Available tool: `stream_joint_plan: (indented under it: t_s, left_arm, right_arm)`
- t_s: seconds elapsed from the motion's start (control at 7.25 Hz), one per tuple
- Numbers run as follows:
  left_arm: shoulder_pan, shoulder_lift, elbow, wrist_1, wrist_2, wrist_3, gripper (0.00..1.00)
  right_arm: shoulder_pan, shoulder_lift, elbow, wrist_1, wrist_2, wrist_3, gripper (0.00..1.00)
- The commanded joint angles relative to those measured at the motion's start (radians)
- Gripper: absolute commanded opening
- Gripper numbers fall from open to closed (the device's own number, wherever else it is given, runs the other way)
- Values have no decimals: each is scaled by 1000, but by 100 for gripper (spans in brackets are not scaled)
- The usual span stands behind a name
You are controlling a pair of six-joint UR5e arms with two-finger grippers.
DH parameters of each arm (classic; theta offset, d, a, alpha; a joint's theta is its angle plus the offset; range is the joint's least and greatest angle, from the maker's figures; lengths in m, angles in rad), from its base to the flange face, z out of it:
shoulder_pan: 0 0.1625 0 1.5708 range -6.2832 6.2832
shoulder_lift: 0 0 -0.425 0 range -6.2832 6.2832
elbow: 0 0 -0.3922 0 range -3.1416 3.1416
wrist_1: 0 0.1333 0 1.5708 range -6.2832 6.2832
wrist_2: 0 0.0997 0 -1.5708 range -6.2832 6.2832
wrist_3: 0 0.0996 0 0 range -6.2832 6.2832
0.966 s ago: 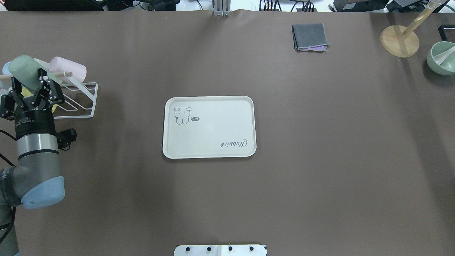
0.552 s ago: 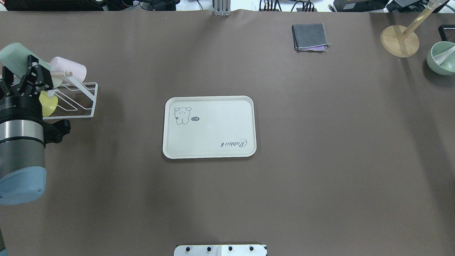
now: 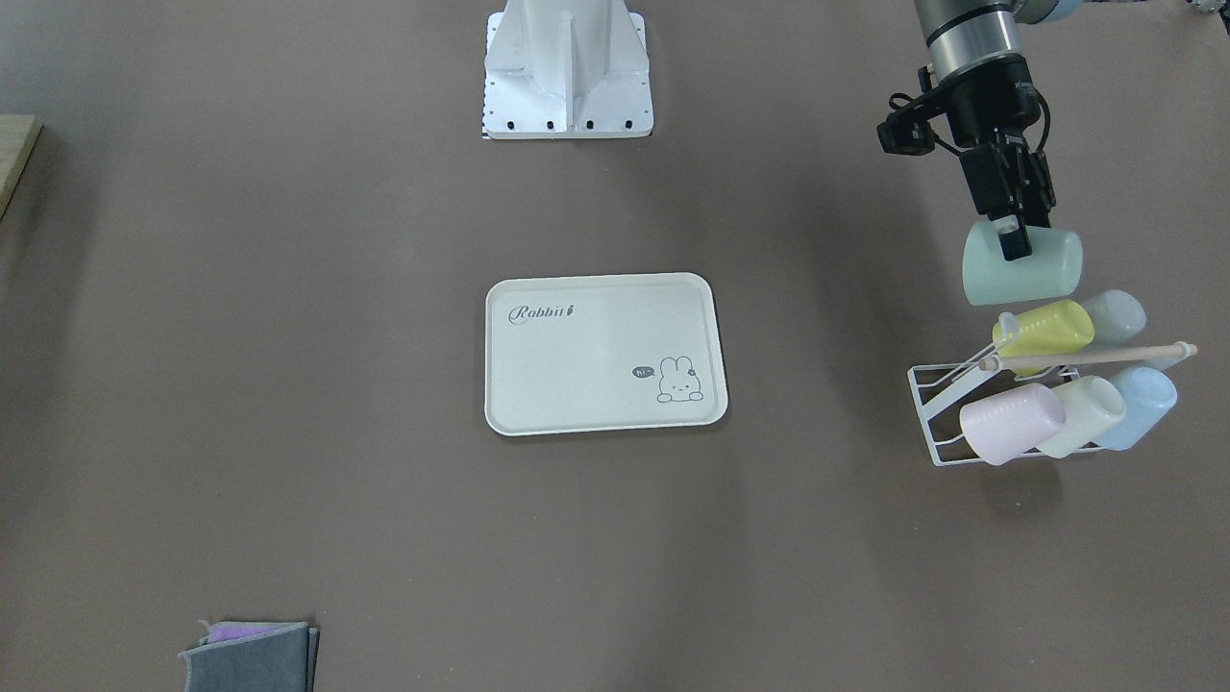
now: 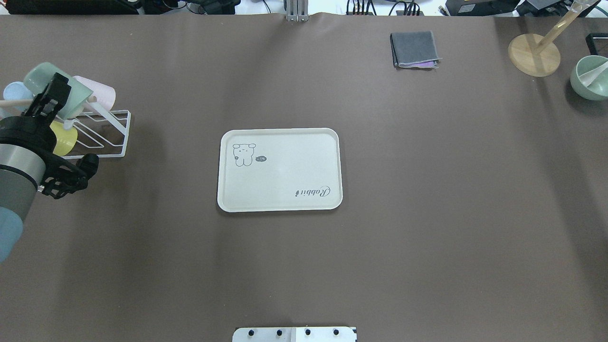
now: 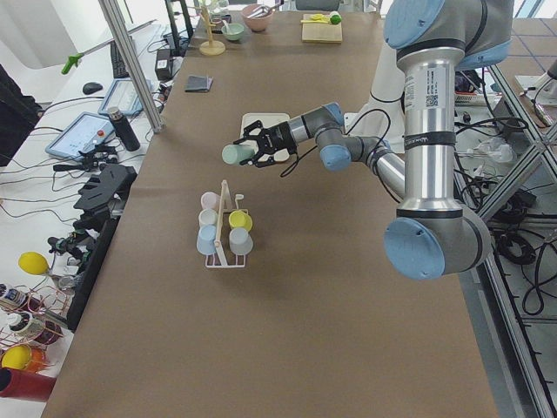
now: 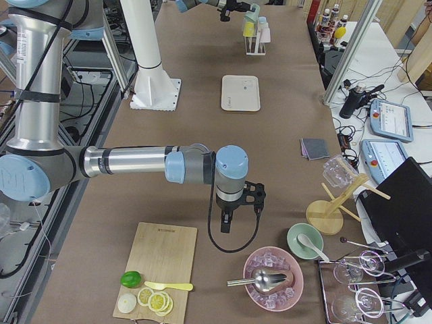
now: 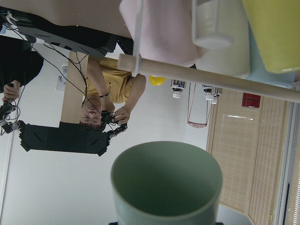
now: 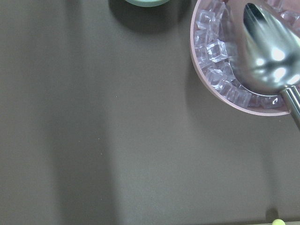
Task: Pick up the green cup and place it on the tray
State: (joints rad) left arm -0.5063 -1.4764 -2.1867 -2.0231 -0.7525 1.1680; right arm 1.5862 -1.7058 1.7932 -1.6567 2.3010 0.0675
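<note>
My left gripper (image 3: pixel 1013 246) is shut on the pale mint green cup (image 3: pixel 1022 265). It holds the cup on its side in the air, just above and robot-side of the cup rack (image 3: pixel 947 428). The overhead view shows the cup (image 4: pixel 72 93) at the far left, gripper (image 4: pixel 52 97) across it. The left wrist view looks into the cup's open mouth (image 7: pixel 166 183). The cream "Rabbit" tray (image 4: pixel 285 168) lies bare at mid-table, also in the front view (image 3: pixel 596 370). My right gripper (image 6: pixel 228 220) hangs over the table far away; I cannot tell its state.
The white wire rack (image 4: pixel 108 137) holds yellow (image 3: pixel 1047 332), pink (image 3: pixel 1009 423), cream (image 3: pixel 1086 413) and blue (image 3: pixel 1139 404) cups. A grey cloth (image 4: pixel 414 49), wooden stand (image 4: pixel 534 54) and green bowl (image 4: pixel 591 78) sit far right. A pink bowl of ice (image 8: pixel 220 70) is near the right gripper.
The left gripper, still holding the green cup, rose a little and turned at the wrist. The cup has come off the rack's peg. The tray has not moved.
</note>
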Motion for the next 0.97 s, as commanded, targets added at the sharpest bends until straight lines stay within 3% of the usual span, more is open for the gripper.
stream_joint_plan:
  t_s: [0.0,0.14,0.41,0.83]
  left_arm:
    - [-15,-1,-27,-67,-120,-231,0]
    - [-17,-1,-30,-165,-149,-354,0]
    - [-56,-4,-28,-158,-348,-656,0]
    - [-61,-24,39,-170,-574,-1024,0]
  right_arm:
    - [0,0,0,0,0,0,100]
    - [0,0,0,0,0,0,100]
    - [0,0,0,0,-2,0,100]
    - [0,0,0,2,-2,-2,100]
